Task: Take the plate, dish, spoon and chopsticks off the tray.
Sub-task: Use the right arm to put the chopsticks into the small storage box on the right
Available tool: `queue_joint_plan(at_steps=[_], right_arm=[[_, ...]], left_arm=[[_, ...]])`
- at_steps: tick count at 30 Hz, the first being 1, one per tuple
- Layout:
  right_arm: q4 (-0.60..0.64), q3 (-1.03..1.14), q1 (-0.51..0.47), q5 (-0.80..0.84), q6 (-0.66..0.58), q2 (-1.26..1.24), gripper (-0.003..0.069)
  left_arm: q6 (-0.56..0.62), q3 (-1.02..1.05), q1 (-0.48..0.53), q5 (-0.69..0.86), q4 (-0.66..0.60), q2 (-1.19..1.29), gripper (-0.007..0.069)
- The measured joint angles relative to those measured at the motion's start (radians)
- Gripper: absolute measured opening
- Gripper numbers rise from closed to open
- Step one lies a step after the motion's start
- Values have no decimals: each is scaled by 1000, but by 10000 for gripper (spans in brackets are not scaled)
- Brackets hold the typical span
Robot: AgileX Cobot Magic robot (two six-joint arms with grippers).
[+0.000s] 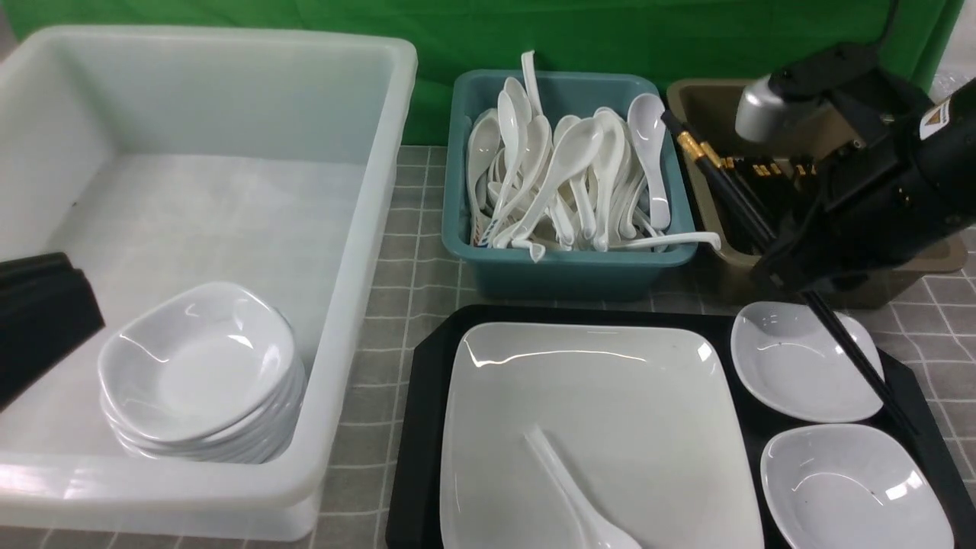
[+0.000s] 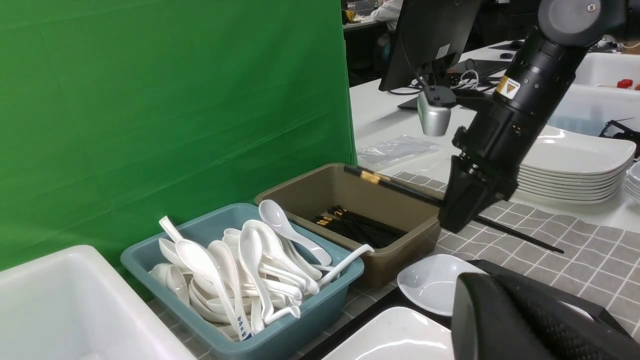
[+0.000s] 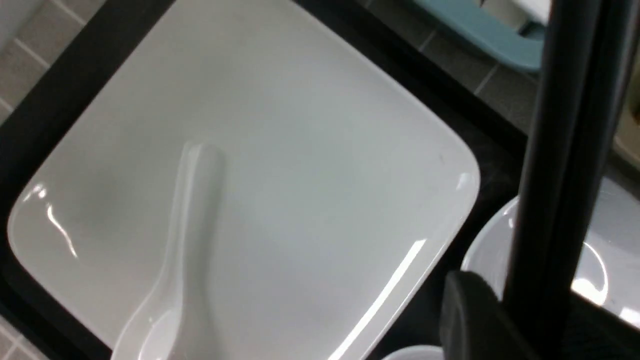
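Note:
The large white plate (image 1: 610, 427) lies on the black tray (image 1: 415, 457) with a white spoon (image 1: 579, 496) on it. Two small white dishes (image 1: 801, 358) (image 1: 854, 488) sit on the tray's right side. My right gripper (image 1: 793, 282) is shut on the black chopsticks (image 1: 858, 362), held slanted in the air over the far dish and the brown tub's front; their gold-banded ends point toward the tub. The right wrist view shows the chopsticks (image 3: 565, 150) to the right of the plate (image 3: 300, 175) and spoon (image 3: 190, 240). My left gripper (image 1: 76, 320) hovers over the white tub; its jaws do not show clearly.
A big white tub (image 1: 358, 267) at the left holds a stack of small dishes (image 1: 198, 366). A teal tub (image 1: 564, 267) full of spoons and a brown tub (image 1: 705, 99) with chopsticks stand behind the tray. A stack of square plates (image 2: 575, 165) sits far right.

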Motion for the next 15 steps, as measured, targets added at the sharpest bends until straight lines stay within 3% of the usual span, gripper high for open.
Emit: queue_joint_plan(at_steps=[15], right_arm=[[1,-3,-16,-54,7,54,126]], left_arm=[[1,0,0,5,38,0,12]])
